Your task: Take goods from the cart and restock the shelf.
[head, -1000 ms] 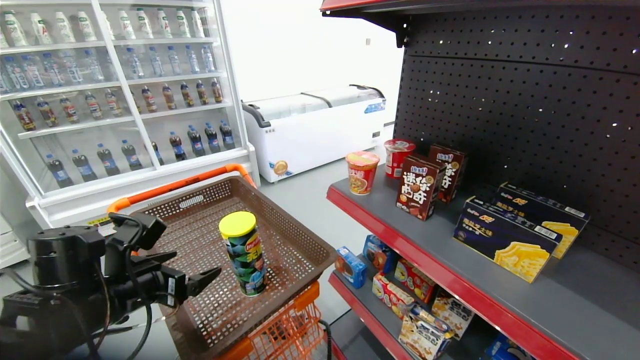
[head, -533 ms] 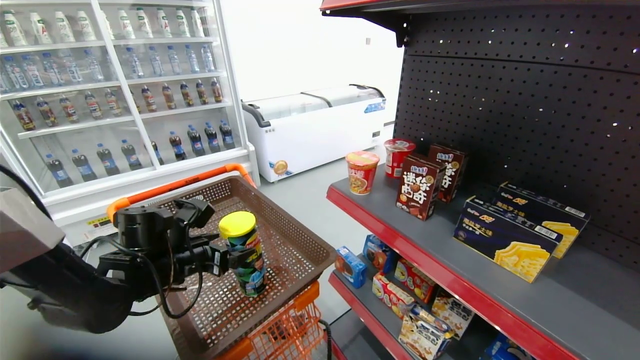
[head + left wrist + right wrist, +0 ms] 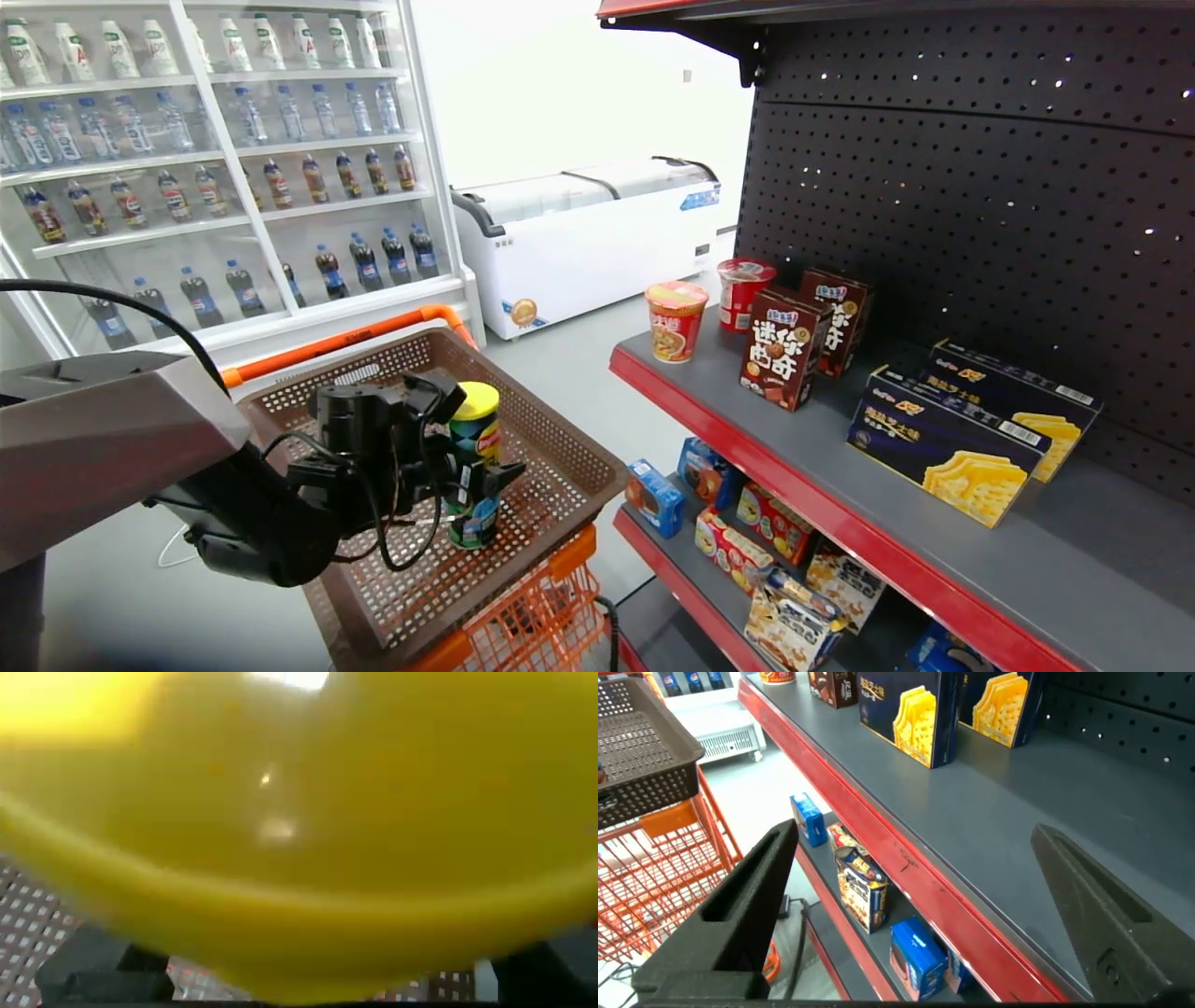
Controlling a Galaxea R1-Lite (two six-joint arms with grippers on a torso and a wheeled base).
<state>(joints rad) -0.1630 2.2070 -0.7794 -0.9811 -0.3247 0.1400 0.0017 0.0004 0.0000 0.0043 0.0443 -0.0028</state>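
Note:
A tall can with a yellow lid (image 3: 478, 401) stands in the brown basket (image 3: 569, 457) on top of the orange cart (image 3: 523, 616), leaning slightly toward the basket's far side. My left gripper (image 3: 471, 480) is open with its fingers on either side of the can's body, one fingertip (image 3: 505, 471) showing past the can. In the left wrist view the yellow lid (image 3: 299, 812) is very close, with dark fingers (image 3: 93, 971) at both lower corners. My right gripper (image 3: 915, 915) hangs open and empty beside the shelf's red front edge (image 3: 878, 831).
The grey shelf board (image 3: 1027, 551) carries cup noodles (image 3: 676, 321), brown boxes (image 3: 782, 347) and blue cracker boxes (image 3: 943, 446), with bare board toward the front right. Snack packs fill the lower shelf (image 3: 747, 551). A drinks fridge (image 3: 215, 177) and a chest freezer (image 3: 588, 233) stand behind.
My left arm has swung in from the cart's near left and brought its open gripper around the can. The can's top has shifted slightly toward the basket's far side.

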